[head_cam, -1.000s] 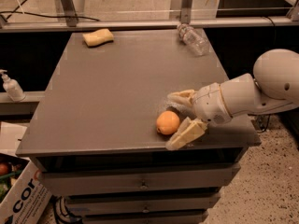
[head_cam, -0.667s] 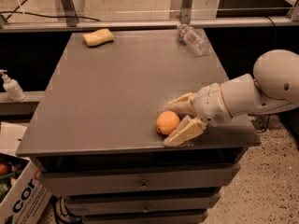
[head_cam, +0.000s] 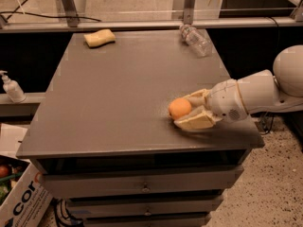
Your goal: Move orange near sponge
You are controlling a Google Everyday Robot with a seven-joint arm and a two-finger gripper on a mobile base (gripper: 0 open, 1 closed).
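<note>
Orange [head_cam: 179, 109] sits near the tabletop's [head_cam: 118, 103] front edge, grasped between the tips of the end effector [head_cam: 187, 111]. Sponge [head_cam: 100, 38] lies well apart from it, at the far corner. Held so shallowly, the round fruit could squirt free and roll off the edge.

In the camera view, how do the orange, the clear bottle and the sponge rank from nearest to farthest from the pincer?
1. orange: gripped between the fingers of the pincer, near the table's front right.
2. clear bottle: lying at the far right edge of the table.
3. sponge: at the far left, the farthest of the three.
</note>
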